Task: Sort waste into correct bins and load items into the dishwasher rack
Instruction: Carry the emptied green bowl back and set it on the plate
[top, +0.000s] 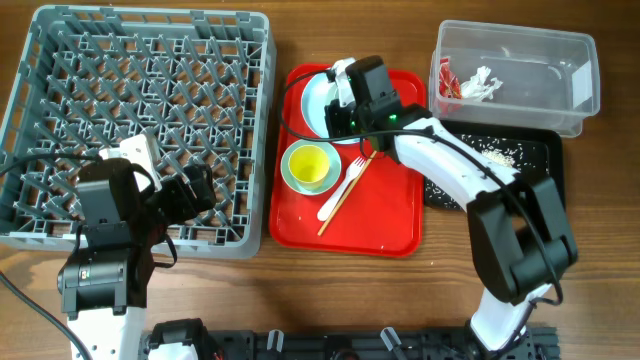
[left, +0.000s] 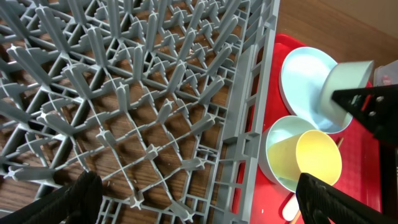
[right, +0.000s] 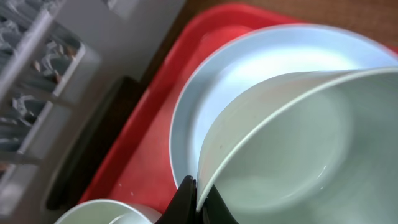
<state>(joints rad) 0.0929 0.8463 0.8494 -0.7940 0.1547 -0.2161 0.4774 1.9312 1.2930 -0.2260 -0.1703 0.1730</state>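
Note:
My right gripper (right: 198, 186) is shut on the rim of a pale grey-green bowl (right: 292, 137), which hangs tilted over a round pale blue-white dish (right: 249, 68) at the back left of the red tray (top: 380, 215). The same bowl (left: 345, 81) shows in the left wrist view. A yellow cup (top: 308, 165) sits inside another pale bowl (left: 277, 149). A white fork (top: 345, 185) and a chopstick (top: 335, 212) lie beside it. My left gripper (left: 199, 199) is open and empty above the near right corner of the grey dishwasher rack (top: 140, 100).
A clear tub (top: 585, 85) at the back right holds a red-and-white wrapper (top: 447, 85) and a crumpled tissue (top: 482, 85). In front of it, a black tray (top: 540, 150) carries rice-like scraps (top: 497, 155). The right arm spans tray and black tray.

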